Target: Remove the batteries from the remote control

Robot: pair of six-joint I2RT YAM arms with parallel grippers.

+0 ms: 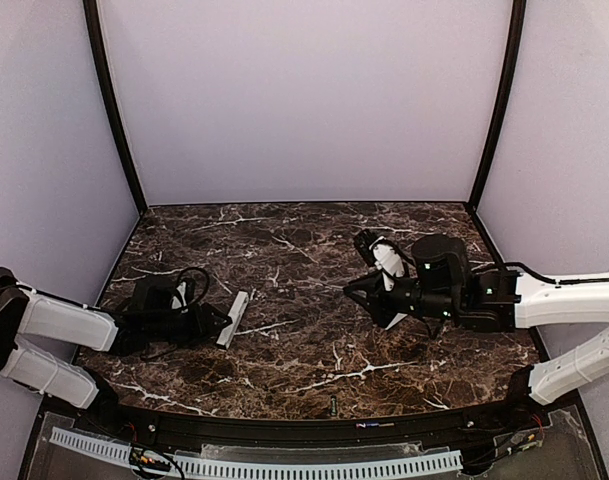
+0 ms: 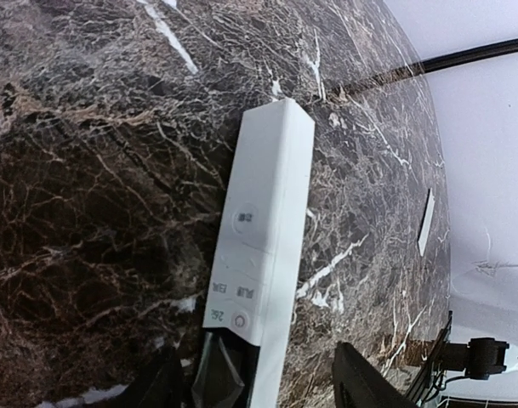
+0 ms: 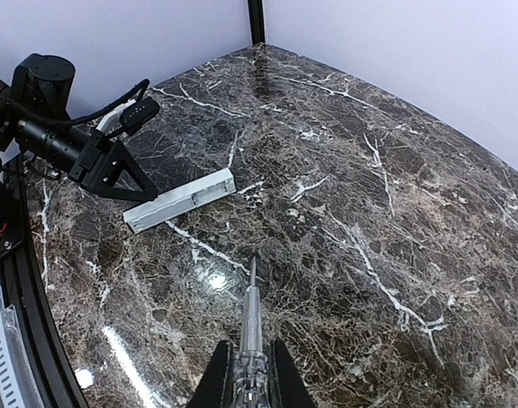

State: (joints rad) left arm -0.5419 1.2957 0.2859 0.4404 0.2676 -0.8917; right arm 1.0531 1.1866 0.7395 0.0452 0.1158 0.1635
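Note:
The remote control [image 1: 234, 317] is a long white bar lying on the dark marble at the left. In the left wrist view it [image 2: 263, 212] rests on its long edge, button face to the left. My left gripper [image 1: 220, 326] is open, its fingers straddling the remote's near end [image 2: 257, 374] with gaps on both sides. My right gripper [image 1: 352, 289] hovers at mid-right and is shut on a slim grey pointed tool that sticks out forward past the fingers [image 3: 227, 361]. The right wrist view also shows the remote [image 3: 180, 200] and the left gripper [image 3: 114, 174].
A flat white cover strip [image 2: 426, 223] lies on the marble far to the right of the remote. A small slim dark thing [image 1: 333, 405] lies near the table's front edge. Purple walls enclose the back and sides, with black corner posts [image 1: 114, 110].

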